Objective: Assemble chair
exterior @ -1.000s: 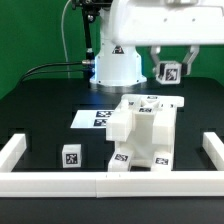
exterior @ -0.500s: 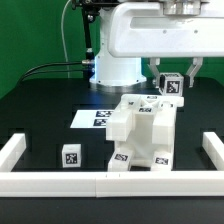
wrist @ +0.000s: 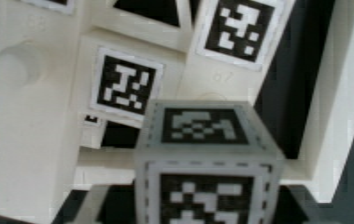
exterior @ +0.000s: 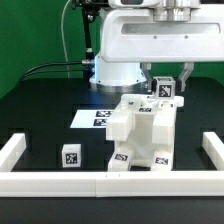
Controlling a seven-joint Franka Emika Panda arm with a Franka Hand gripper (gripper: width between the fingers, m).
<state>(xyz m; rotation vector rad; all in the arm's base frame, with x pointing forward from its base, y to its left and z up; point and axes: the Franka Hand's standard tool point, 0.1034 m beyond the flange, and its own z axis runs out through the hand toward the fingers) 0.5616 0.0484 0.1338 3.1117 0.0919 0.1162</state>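
Observation:
The partly built chair stands mid-table as a blocky white assembly with several square tags. My gripper hangs just above its far right corner in the exterior view, shut on a small white tagged chair part. In the wrist view that held part fills the near middle with tags on two faces. The assembly's tagged white walls lie close beyond it. Whether the part touches the assembly does not show. One loose tagged block sits at the exterior view's front left.
The marker board lies flat behind the chair on the exterior view's left. A long white border rail runs along the front, with side rails at the left and right. The arm's white base stands at the back.
My gripper has come down with the tagged part and shifted slightly to the exterior view's left, closing in on the chair assembly's top. The chair and the loose block have not moved.

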